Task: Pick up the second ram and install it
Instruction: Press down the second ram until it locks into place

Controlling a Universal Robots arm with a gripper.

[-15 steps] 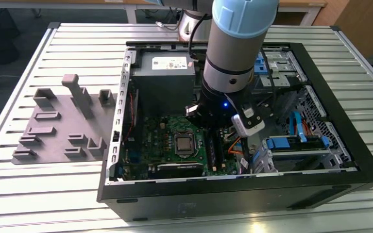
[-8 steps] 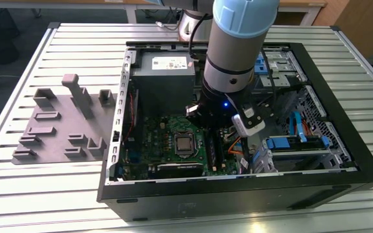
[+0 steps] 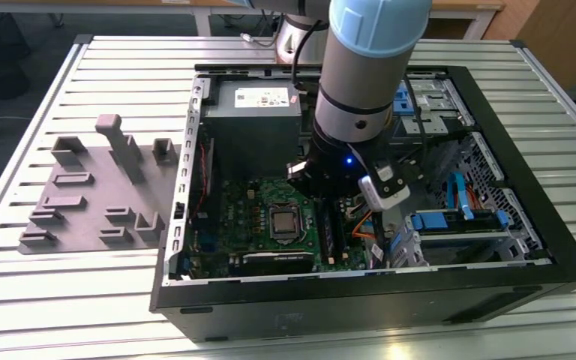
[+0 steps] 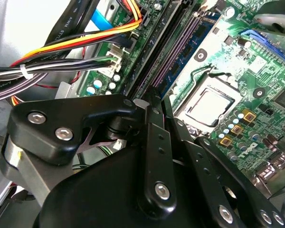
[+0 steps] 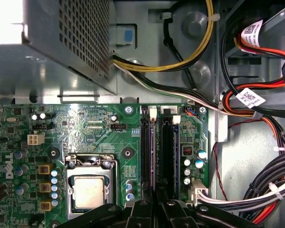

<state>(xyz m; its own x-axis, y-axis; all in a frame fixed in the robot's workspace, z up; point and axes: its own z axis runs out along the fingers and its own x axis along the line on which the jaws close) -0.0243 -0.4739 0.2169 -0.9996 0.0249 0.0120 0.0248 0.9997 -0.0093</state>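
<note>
My gripper is low inside the open computer case, right over the memory slots beside the processor socket. Its fingers are drawn together on a thin dark strip seen edge-on. That strip is the second ram, running in line with the slots and standing above their tops. In the exterior view the gripper hangs at the motherboard's edge toward the exterior view's right. The ram's seating in its slot is hidden by the fingers.
Bundled power cables and orange-yellow wires run close beside the slots. The power supply box stands behind the board and a drive cage fills the case's other side. A grey tray with upright blocks lies outside the case.
</note>
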